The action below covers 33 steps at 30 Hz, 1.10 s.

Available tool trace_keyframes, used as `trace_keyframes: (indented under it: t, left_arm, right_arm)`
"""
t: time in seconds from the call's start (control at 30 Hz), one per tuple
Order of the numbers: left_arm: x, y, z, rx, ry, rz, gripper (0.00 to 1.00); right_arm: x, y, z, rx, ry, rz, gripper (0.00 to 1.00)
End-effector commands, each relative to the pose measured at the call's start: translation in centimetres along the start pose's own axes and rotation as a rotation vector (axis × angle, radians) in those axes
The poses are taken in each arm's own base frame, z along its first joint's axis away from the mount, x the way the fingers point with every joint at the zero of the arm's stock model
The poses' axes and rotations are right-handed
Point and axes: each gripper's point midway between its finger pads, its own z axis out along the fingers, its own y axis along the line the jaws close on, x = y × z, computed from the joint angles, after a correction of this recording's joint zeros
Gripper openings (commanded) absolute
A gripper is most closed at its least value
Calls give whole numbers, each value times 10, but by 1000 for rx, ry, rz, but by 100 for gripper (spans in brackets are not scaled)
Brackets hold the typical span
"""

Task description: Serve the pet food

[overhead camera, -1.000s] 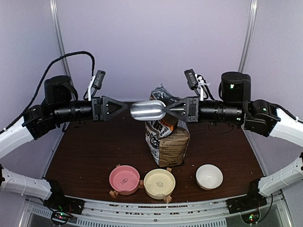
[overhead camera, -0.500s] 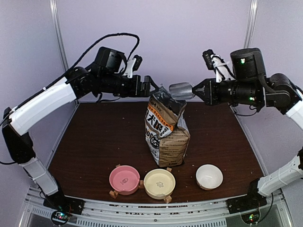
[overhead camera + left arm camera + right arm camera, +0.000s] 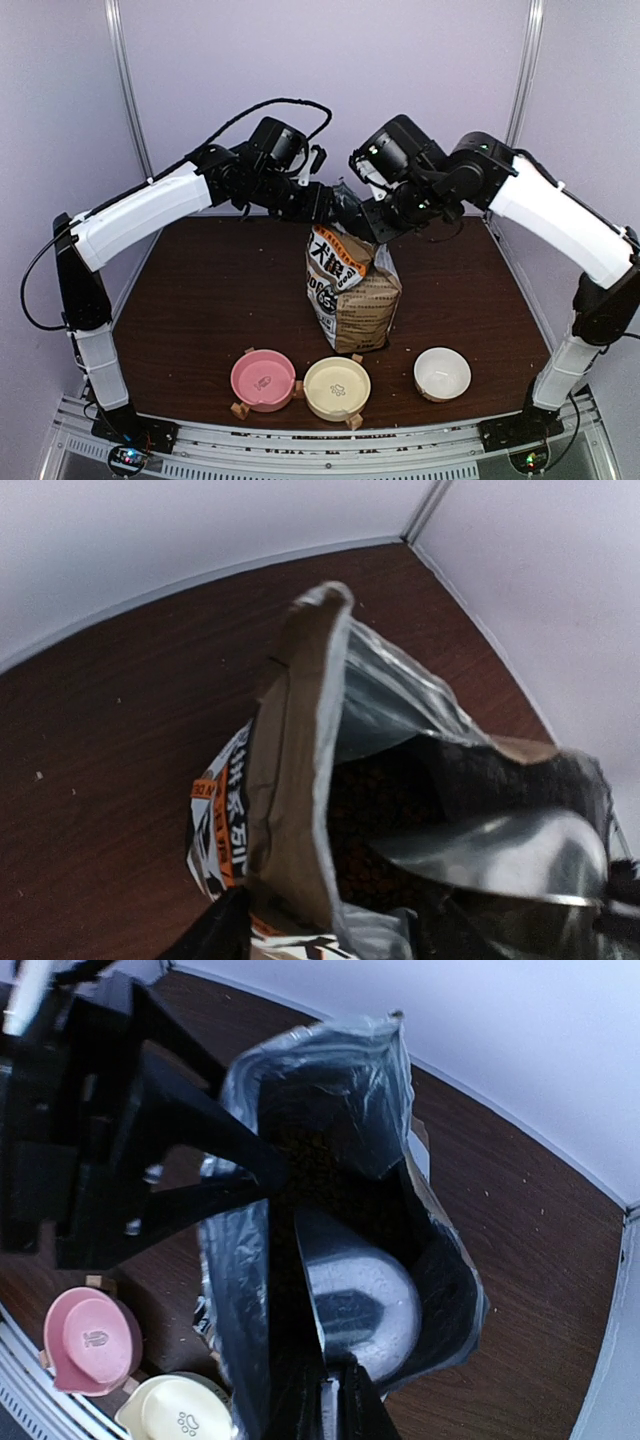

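From my station I see both arms reaching in over the middle of the tabletop (image 3: 200, 300) and meeting at the open mouth of the kraft-brown printed pet food bag (image 3: 352, 295), which stands upright there with its orange band facing the near side. The left gripper (image 3: 335, 208) comes in from the left at the bag's top edge. On my left wrist view its jaws look spread, with one black finger (image 3: 212, 935) outside the bag's wall and the foil-lined rim rising just to the right of it; I cannot see them clamped on the wall. The right gripper (image 3: 328, 1390) comes in from the right, its jaws pressed together and pinching the handle end of the shiny metal scoop (image 3: 362, 1300). The scoop's bowl sits down inside the bag's mouth, with its rounded back toward the right wrist camera. The pet food (image 3: 372, 805) is inside the bag, a dark reddish-brown mass of small pellets just beside and below the scoop. I cannot tell whether any of it lies in the scoop. Three bowls stand in a row along the near edge: a pink bowl (image 3: 263, 379) on the left, a pale yellow bowl (image 3: 337, 388) just in front of the bag, and a white bowl (image 3: 442, 373) on the right, all apart from both grippers, and I see no kibble in them
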Motion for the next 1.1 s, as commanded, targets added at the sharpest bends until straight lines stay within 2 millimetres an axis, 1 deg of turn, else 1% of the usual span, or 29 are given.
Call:
trace_keyframes:
  t: [0.0,0.07,0.1,0.13,0.17,0.23,0.27,0.33,0.37,0.43,0.47,0.5,0.57,0.7,0.8,0.9,1.0,1.07]
  left_arm:
    - [1,-5,6,38,4,-12,44]
    - [0,-9,2,48,-15,-17,25]
    - [0,-11,0,58,-25,-17,19]
    - [-1,-15,-1,75,-33,-18,12]
    - [0,-19,-1,93,-37,-20,8]
    - [2,-26,2,130,-42,-31,2]
    - [3,-29,5,147,-43,-38,0]
    - [6,-32,11,168,-44,-53,0]
    - [7,-31,14,169,-42,-57,0]
    - [8,-28,19,154,-44,-55,0]
    - [8,-27,21,147,-46,-52,0]
    - [8,-26,22,143,-47,-51,0]
    - [6,-25,23,140,-51,-54,0]
    - [0,-26,17,143,-74,-58,0]
    - [-8,-30,9,161,-94,-58,0]
    - [-17,-36,-2,190,-114,-52,0]
    - [-22,-46,-13,242,-134,-31,0]
    - [-27,-57,-21,303,-156,9,0]
  right_arm:
    - [29,-41,29,221,158,17,0]
    - [41,-57,35,284,208,34,0]
    - [46,-64,36,313,225,41,0]
    - [51,-70,38,334,245,47,0]
    - [57,-75,41,347,270,53,0]
    - [75,-82,53,365,332,76,0]
    - [88,-82,65,360,369,85,0]
    - [114,-71,93,293,435,111,0]
    - [125,-62,106,250,463,125,0]
    - [140,-42,126,167,500,158,0]
    - [144,-31,135,113,508,183,0]
    - [143,-19,141,57,503,214,0]
    - [132,0,145,-39,470,286,0]
    - [89,18,133,-197,352,414,0]
    - [64,18,118,-281,280,504,0]
    - [46,13,104,-351,211,593,0]
    - [36,9,91,-420,155,682,0]
    - [31,7,82,-461,125,733,0]
